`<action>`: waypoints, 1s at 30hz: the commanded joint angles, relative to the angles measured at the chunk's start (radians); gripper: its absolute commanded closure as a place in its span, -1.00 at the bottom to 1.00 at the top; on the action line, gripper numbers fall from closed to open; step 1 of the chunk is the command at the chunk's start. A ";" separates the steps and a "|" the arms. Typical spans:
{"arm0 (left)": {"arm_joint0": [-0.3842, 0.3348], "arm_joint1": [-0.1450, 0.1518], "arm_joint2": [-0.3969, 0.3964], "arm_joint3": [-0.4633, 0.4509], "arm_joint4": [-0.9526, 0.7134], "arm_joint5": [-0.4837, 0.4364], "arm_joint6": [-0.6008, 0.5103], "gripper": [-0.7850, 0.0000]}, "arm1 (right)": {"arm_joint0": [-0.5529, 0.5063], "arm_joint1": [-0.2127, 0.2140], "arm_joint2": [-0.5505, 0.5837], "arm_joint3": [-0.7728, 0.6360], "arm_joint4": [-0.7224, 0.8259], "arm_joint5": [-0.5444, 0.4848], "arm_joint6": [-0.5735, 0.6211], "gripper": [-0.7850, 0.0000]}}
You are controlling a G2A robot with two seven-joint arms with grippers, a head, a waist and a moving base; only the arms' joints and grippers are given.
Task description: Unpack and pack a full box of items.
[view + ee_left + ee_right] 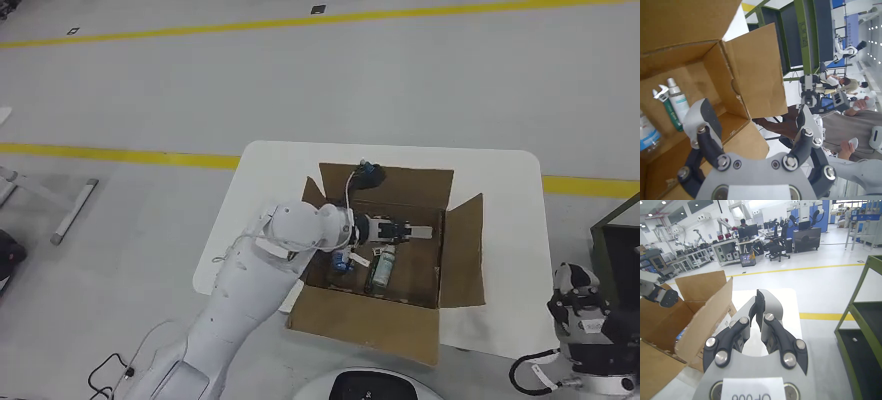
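The left arm [270, 290] stretches over the open cardboard box [365, 320] on a white table [500, 170]. The left gripper [753, 109] is spread wide and empty. On the box floor beyond one jaw lie a clear bottle [647, 132], a white spray bottle [676, 100] and a green-handled wrench [668, 111]. The right gripper [758, 300], jaws pressed together, hangs beside the box.

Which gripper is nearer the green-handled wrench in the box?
Left. The left gripper hangs open over the box's inside, near the wrench; the right gripper sits shut outside the box, by the table's edge.
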 commanded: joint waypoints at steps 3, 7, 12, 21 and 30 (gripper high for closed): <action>0.037 0.012 -0.021 -0.018 0.061 0.030 0.011 -1.00 | 0.013 0.004 0.014 -0.078 0.036 -0.057 0.048 1.00; 0.055 0.019 -0.044 -0.005 0.089 0.064 0.033 -1.00 | 0.052 0.008 -0.012 -0.135 0.006 -0.102 0.131 1.00; 0.073 0.028 -0.078 -0.007 0.112 0.086 0.060 -1.00 | 0.123 0.006 -0.097 -0.116 -0.047 -0.102 0.215 1.00; 0.074 0.038 -0.114 -0.016 0.086 0.095 0.090 -1.00 | 0.206 0.001 -0.220 0.003 -0.094 -0.092 0.385 1.00; 0.051 0.040 -0.037 -0.002 0.090 0.083 0.053 -1.00 | 0.174 0.005 -0.174 0.071 -0.106 -0.010 0.443 1.00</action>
